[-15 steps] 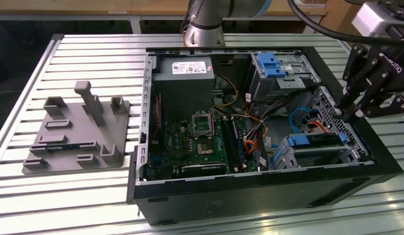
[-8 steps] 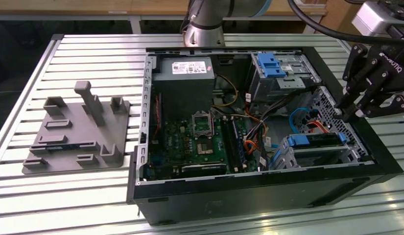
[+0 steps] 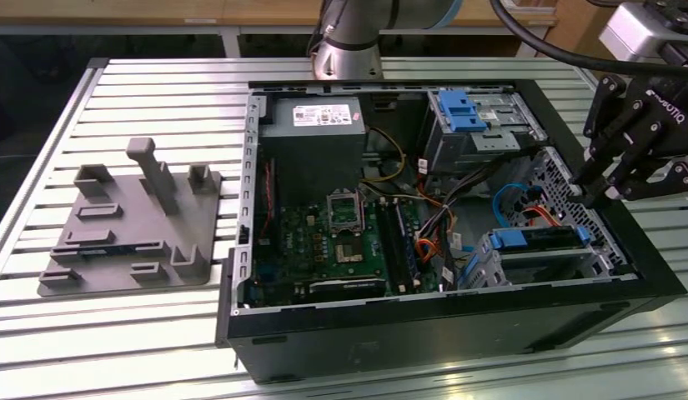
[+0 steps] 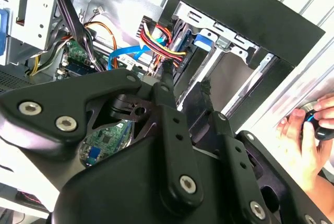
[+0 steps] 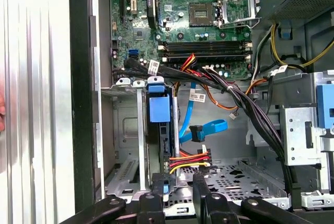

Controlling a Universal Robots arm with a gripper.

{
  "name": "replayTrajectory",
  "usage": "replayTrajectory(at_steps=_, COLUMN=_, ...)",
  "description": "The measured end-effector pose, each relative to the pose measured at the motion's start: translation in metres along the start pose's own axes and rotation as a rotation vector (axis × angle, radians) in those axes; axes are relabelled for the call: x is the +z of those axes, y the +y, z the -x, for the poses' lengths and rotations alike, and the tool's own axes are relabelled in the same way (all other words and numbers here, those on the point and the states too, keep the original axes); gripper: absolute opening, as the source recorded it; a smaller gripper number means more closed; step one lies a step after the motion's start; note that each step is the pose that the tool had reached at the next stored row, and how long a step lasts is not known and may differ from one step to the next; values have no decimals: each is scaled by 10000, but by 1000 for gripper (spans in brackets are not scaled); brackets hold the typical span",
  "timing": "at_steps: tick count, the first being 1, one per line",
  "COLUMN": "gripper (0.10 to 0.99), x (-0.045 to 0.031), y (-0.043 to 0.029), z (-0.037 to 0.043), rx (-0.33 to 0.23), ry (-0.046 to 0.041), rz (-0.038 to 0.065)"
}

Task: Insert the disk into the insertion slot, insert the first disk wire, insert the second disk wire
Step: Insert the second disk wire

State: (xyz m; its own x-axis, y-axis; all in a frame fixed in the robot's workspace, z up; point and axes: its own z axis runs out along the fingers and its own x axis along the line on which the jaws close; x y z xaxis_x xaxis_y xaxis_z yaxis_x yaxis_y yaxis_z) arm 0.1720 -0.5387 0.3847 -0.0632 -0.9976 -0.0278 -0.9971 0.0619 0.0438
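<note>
- At the exterior view's left, a grey fixture point(image 3: 127, 229) lies on the slatted surface point(image 3: 154, 92), well apart from the work and probably just a holding jig.
- Next comes the open computer case point(image 3: 433, 333), lying on its side so its motherboard point(image 3: 333, 242) and drive bays face up for the arm to reach.
- Toward the case's right end, the disk point(image 3: 540, 239) sits inside the insertion slot point(image 3: 555, 265), and its blue carrier shows along the top, so that step looks done.
- In the first wrist view, red and yellow power wires point(image 5: 190, 158) end just beside the disk's edge. A blue data cable point(image 5: 209, 128) hangs near it. I cannot tell whether either one is plugged in.
- The claw point(image 3: 613, 193) hangs above the case's right wall, near the slot, with its 2 fingers spread and nothing between them.
- In the second wrist view, a person's hand point(image 4: 305, 140) is cut off at the frame edge. What it holds is hard to make out.
</note>
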Motion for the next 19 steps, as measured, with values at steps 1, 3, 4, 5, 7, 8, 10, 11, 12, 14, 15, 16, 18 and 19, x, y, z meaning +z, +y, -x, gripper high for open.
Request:
replayTrajectory(at_steps=1, gripper=357, x=0, y=0, z=0, rx=0, ry=0, rz=0)
replayTrajectory(at_steps=3, gripper=357, x=-3, y=1, z=6, rx=1, ry=24, rz=-2)
replayTrajectory(at_steps=4, gripper=357, x=0, y=3, z=35, rx=2, ry=57, rz=-4)
replayTrajectory(at_steps=5, gripper=357, x=2, y=5, z=73, rx=4, ry=100, rz=-6)
replayTrajectory(at_steps=7, gripper=357, x=5, y=10, z=151, rx=7, ry=183, rz=-11)
replayTrajectory(at_steps=8, gripper=357, x=6, y=12, z=181, rx=6, ry=226, rz=-15)
replayTrajectory(at_steps=10, gripper=357, x=7, y=22, z=216, rx=-66, ry=288, rz=-17)
replayTrajectory(at_steps=11, gripper=357, x=8, y=25, z=223, rx=-142, ry=301, rz=-16)
replayTrajectory(at_steps=12, gripper=357, x=8, y=29, z=228, rx=-228, ry=318, rz=-16)
replayTrajectory(at_steps=14, gripper=357, x=10, y=45, z=243, rx=-363, ry=389, rz=-14)
replayTrajectory(at_steps=15, gripper=357, x=10, y=60, z=249, rx=-371, ry=419, rz=-15)
replayTrajectory(at_steps=16, gripper=357, x=11, y=71, z=249, rx=-371, ry=431, rz=-15)
replayTrajectory(at_steps=18, gripper=357, x=13, y=88, z=247, rx=-383, ry=445, rz=-15)
replayTrajectory(at_steps=19, gripper=357, x=14, y=95, z=249, rx=-417, ry=480, rz=-17)
